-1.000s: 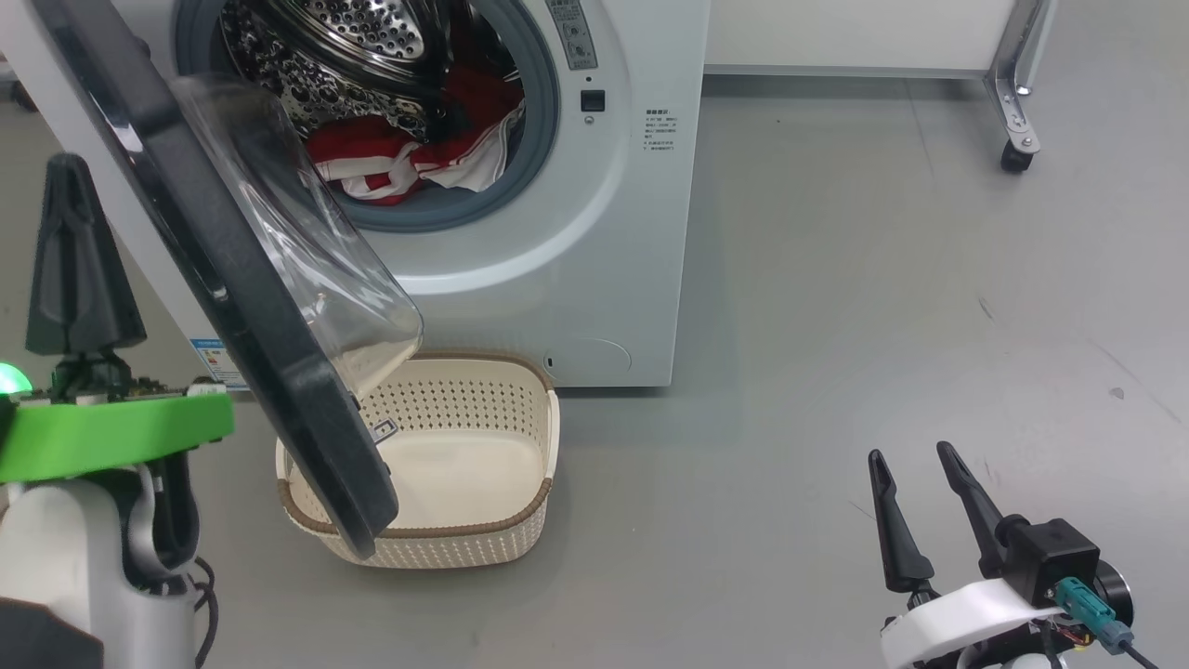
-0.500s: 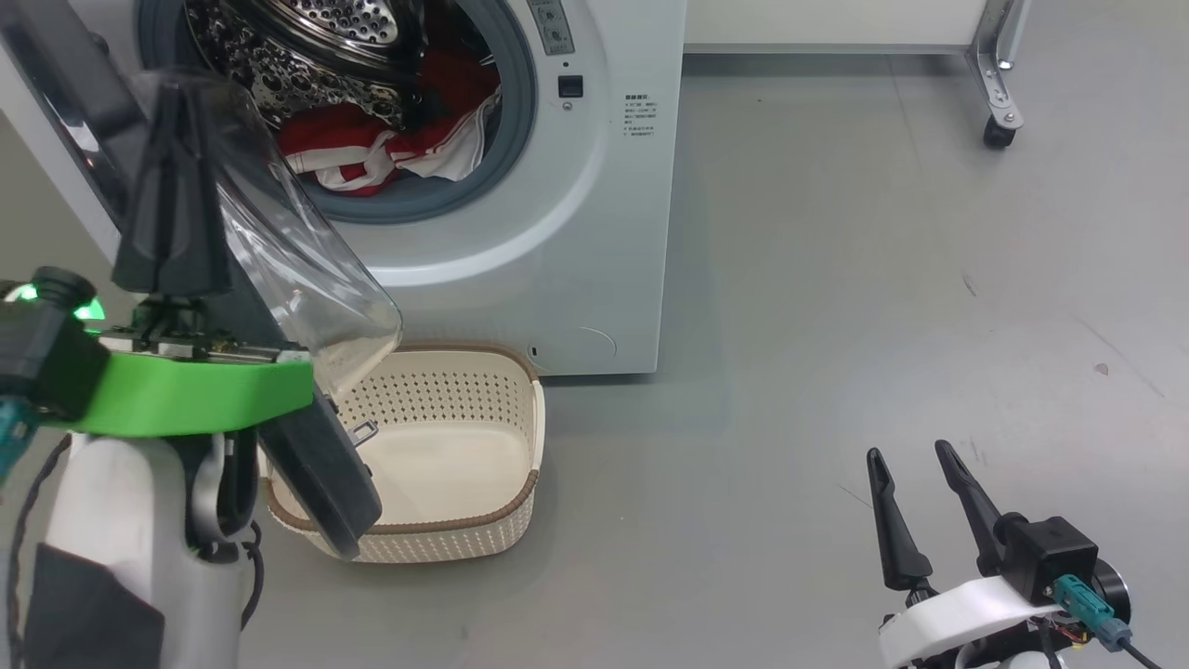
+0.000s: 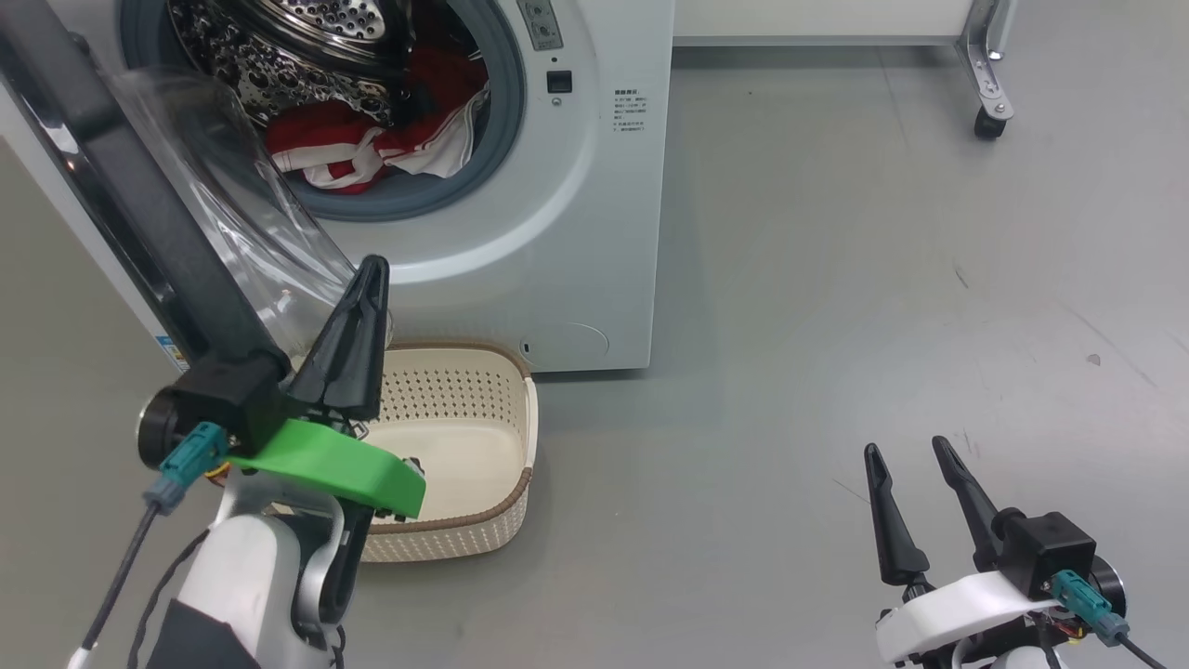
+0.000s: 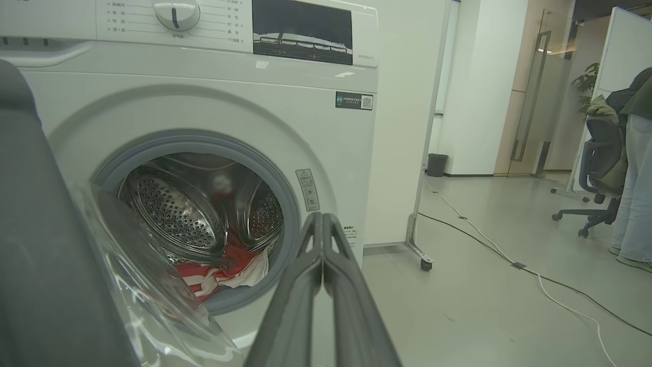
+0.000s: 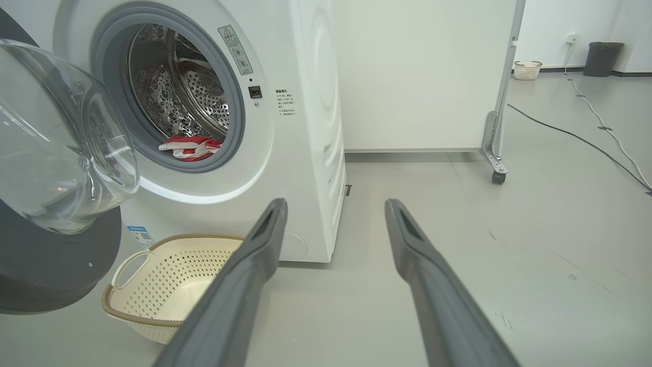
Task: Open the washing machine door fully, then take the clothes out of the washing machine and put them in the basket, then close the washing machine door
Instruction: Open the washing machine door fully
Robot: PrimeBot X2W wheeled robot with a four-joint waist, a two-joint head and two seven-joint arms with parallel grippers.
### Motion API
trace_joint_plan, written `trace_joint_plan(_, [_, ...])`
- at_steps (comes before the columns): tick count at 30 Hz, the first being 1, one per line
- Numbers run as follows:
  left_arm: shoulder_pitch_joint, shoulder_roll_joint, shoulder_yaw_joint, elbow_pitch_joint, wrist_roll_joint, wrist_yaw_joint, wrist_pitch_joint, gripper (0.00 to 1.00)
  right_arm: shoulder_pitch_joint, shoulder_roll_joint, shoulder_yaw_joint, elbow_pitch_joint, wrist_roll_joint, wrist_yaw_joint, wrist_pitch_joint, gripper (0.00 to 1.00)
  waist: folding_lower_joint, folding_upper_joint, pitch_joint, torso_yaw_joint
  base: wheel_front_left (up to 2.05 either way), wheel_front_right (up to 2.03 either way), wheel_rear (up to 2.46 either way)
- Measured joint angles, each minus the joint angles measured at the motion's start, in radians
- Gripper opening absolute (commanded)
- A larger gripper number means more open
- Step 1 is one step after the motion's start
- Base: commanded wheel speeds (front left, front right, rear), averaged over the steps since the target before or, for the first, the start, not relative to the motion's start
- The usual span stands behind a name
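Clothes [image 3: 367, 153], red with white stripes, lie in the steel drum [image 3: 279, 56] of the washing machine [image 3: 594, 242]. The washing machine door [image 3: 130, 204] stands swung out on my left. The cream basket [image 3: 469, 395] sits on the floor below the opening, by the door's lower edge. My left gripper [image 3: 372, 271] has its fingers pressed tight together, holding nothing, tips up beside the door's glass. My right gripper [image 3: 906, 450] hangs spread wide and empty, well apart over grey floor [image 3: 836, 279].
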Motion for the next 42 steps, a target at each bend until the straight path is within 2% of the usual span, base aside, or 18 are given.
trace_joint_plan(17, [0.085, -0.004, -0.031, 0.141, -0.024, 0.003, 0.066, 0.00, -0.003, 0.008, -0.016, 0.011, -0.017, 0.010, 0.000, 1.00, 0.0000, 0.0000, 0.012, -0.019, 0.00, 0.00, 0.00])
trace_joint_plan(24, [0.087, -0.006, -0.027, 0.173, -0.032, 0.028, 0.073, 0.00, -0.003, 0.011, -0.021, 0.016, -0.019, 0.019, 0.000, 1.00, 0.0000, 0.0000, 0.013, -0.022, 0.00, 0.00, 0.00])
trace_joint_plan(42, [0.090, -0.009, -0.013, 0.234, -0.035, 0.056, 0.072, 0.00, -0.003, 0.023, -0.036, 0.033, -0.028, 0.031, 0.000, 1.00, 0.0000, 0.0000, 0.004, -0.012, 0.00, 0.00, 0.00])
